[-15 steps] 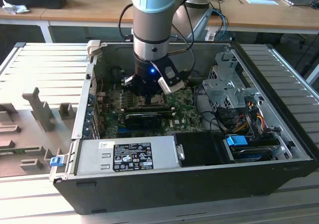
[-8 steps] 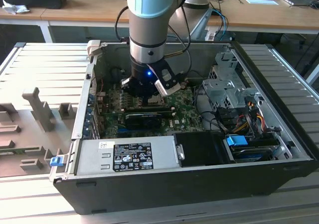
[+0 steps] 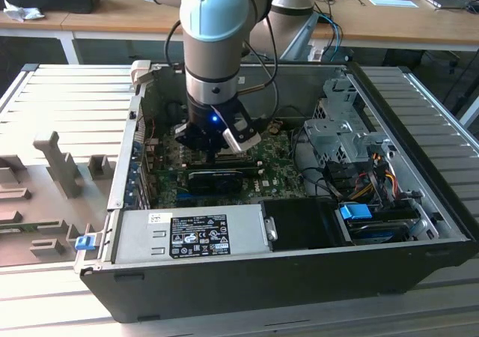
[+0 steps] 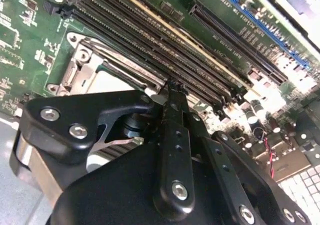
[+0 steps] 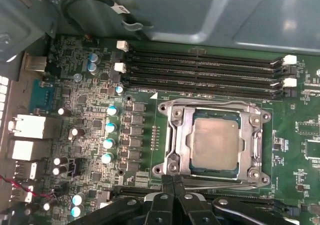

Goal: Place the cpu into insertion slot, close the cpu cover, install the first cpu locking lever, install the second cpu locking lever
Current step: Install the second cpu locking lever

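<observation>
We see the cpu (image 5: pixel 215 145) seated in the insertion slot (image 5: pixel 260 117) with the cpu cover (image 5: pixel 181 142) down; our gripper (image 5: pixel 174 181), fingers together and empty, touches a lever at the socket's edge.

No print can be read with any surety. In the exterior view the power supply (image 3: pixel 142 240) bears a black label (image 3: pixel 209 234) crowded with white print and small signs, and just beside it a small white sticker (image 3: pixel 160 219) with dark lines; both are too fine to make out. In both wrist views the board (image 5: pixel 90 110) carries white lettering beside its slots and parts, again unreadable. A white tag (image 5: pixel 120 7) on the black cable (image 5: pixel 85 0) shows perhaps a few dark characters. The cpu (image 5: pixel 215 145) shows no legible marking.
</observation>
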`<state>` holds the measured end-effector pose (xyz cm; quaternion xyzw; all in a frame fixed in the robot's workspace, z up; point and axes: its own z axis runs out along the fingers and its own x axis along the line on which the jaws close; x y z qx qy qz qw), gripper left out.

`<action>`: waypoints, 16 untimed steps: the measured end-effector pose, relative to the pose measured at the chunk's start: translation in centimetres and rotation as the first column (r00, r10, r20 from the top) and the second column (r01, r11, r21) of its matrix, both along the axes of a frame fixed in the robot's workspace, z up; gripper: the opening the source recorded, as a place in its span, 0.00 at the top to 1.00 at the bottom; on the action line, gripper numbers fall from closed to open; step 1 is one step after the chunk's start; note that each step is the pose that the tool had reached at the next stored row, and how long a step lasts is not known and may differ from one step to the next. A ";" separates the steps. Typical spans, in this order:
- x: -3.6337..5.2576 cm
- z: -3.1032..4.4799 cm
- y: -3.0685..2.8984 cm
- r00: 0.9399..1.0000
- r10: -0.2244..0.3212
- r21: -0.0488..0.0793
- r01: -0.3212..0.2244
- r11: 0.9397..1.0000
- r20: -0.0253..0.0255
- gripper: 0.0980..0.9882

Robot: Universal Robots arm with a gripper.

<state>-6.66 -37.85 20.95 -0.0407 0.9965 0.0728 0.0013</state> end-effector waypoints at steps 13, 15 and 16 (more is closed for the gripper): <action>-0.70 -0.69 -0.58 1.000 0.000 0.063 0.000 0.998 0.000 0.99; -0.72 -0.80 -0.63 1.000 0.000 0.071 0.000 0.997 0.000 0.99; -0.73 -0.88 -0.65 1.000 0.000 0.076 0.000 0.997 0.000 0.99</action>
